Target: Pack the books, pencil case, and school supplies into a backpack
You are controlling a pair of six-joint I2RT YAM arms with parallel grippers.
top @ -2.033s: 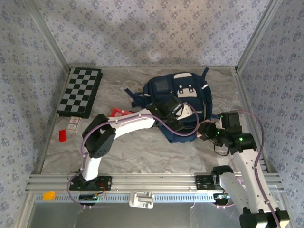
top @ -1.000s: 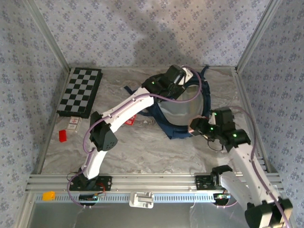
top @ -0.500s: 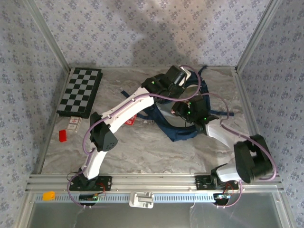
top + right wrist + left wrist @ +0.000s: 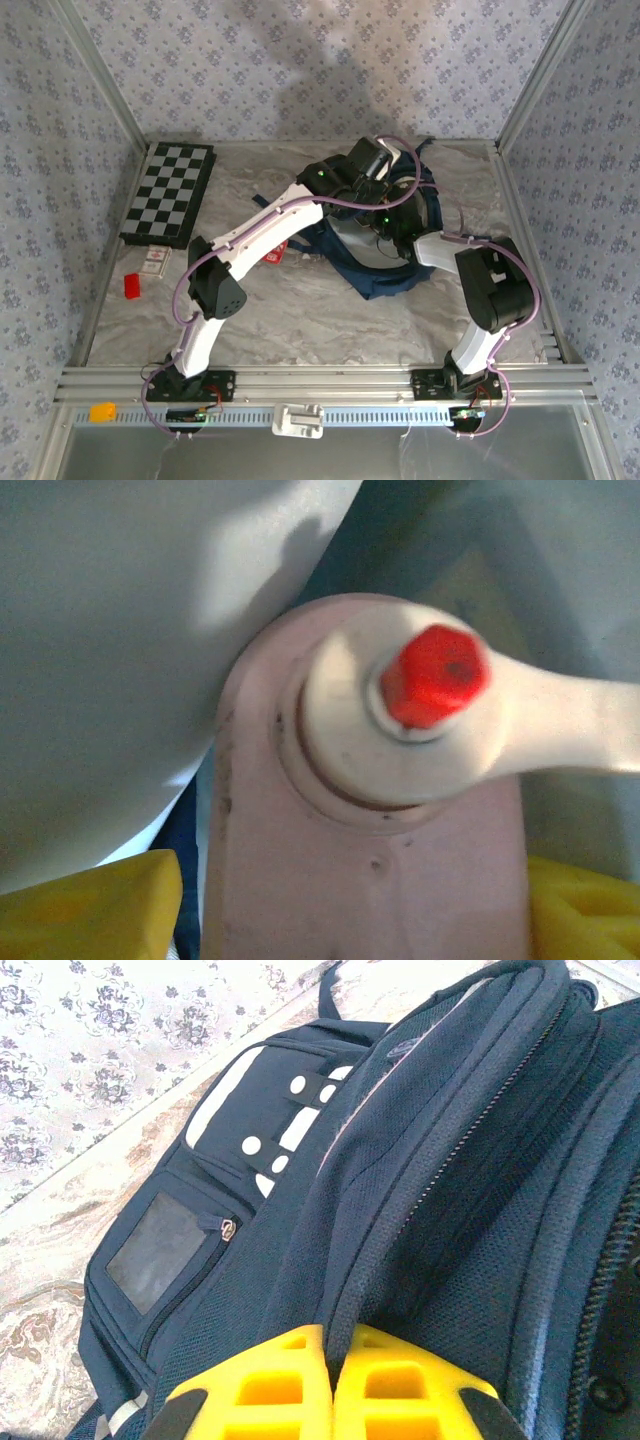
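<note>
I've swung the right gripper (image 4: 340, 912) into the backpack (image 4: 200, 1260), jaws loose around the light, rigid school supplies (image 4: 390, 750), best regripped by its body sides; left gripper (image 4: 328, 1385) pinches the limp rim.

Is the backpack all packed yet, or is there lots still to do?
Done: the left gripper pinches the backpack by its rim, so it's open. In hand: the pink gadget sits between the right gripper's open fingers, against the backpack's pale lining. Left: the red pencil case lies on the table beside the backpack. Whether the books are inside, I can't tell.
</note>
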